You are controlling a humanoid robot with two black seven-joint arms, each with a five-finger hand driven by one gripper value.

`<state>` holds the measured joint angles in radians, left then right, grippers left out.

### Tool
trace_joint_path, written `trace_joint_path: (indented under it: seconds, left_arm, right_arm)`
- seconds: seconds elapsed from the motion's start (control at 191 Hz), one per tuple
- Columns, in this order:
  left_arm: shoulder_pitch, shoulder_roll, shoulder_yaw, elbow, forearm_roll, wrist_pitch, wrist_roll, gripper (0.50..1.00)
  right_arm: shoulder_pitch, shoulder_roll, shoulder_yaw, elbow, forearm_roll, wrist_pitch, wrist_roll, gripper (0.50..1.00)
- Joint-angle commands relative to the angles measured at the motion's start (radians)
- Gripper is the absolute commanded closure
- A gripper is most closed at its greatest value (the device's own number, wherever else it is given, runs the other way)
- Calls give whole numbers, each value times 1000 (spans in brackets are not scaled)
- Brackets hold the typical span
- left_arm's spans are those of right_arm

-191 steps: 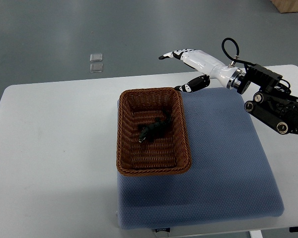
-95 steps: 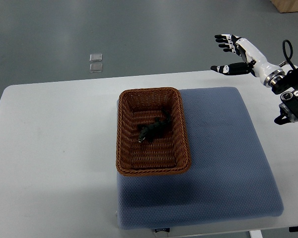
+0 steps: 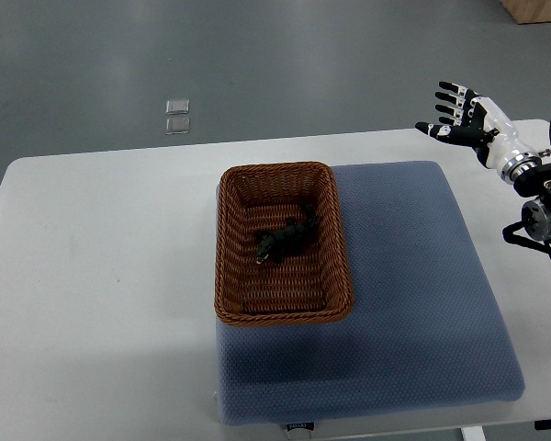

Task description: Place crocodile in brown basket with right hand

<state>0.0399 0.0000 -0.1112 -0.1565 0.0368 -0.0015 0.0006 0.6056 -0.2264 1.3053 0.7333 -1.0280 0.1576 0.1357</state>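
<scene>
A small dark crocodile toy [image 3: 286,241] lies on the floor of the brown wicker basket [image 3: 231,294], near its middle. The basket stands on the left part of a blue mat [image 3: 413,303]. My right hand [image 3: 459,118] is up at the far right, beyond the mat's back right corner and well away from the basket. Its fingers [image 3: 451,93] are spread and hold nothing. The left arm does not show.
The mat lies on a white table [image 3: 101,294] that reaches the left edge. Two small clear squares [image 3: 176,116] lie on the grey floor behind the table. Part of a wooden box [image 3: 536,9] shows at the top right corner.
My right hand has drawn back from beside the basket's far right corner to the right edge of the view, staying open. The crocodile and basket have not moved.
</scene>
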Motion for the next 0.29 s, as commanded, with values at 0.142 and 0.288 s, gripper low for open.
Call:
trace_joint_path:
  seconds: [0.142,0.288]
  left_arm:
    - [0,0,1,0,0,0,-1,500]
    - [0,0,-1,0,0,0,1,500]
  right_arm:
    - [-17,10,32,0,92,-32,2,570]
    - [-27,18,29,0,135,-32,4,570]
